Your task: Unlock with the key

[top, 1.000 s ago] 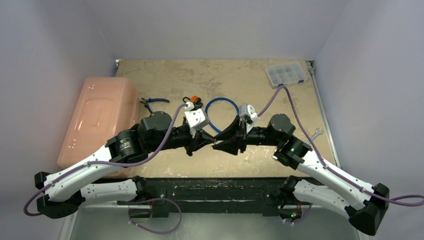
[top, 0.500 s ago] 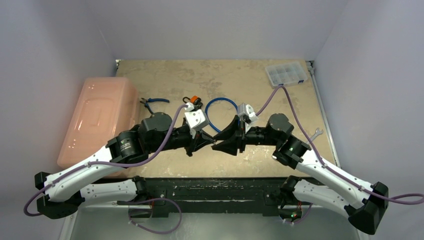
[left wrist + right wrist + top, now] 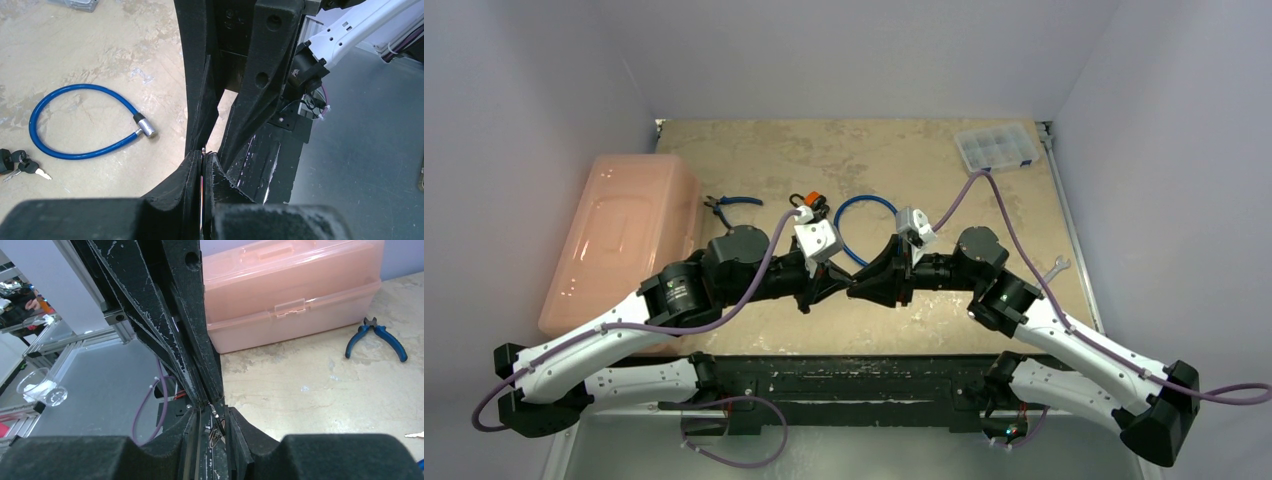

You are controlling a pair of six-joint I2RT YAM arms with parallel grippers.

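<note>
Where the two sets of fingertips meet above the table, a small metal piece, judged to be the key, is seen in the narrow gap of the right gripper; whether it is clamped there cannot be told. The left gripper is pressed together, tip to tip with the right. The blue cable lock is laid flat just beyond both, its silver barrel turned toward them and slanted across the left gripper's line; neither arm is judged clearly nearer. A bunch of keys is listed beside the loop. Surface: mottled beige table. Also noted: pink case, pliers, compartment box, pale walls.
</note>
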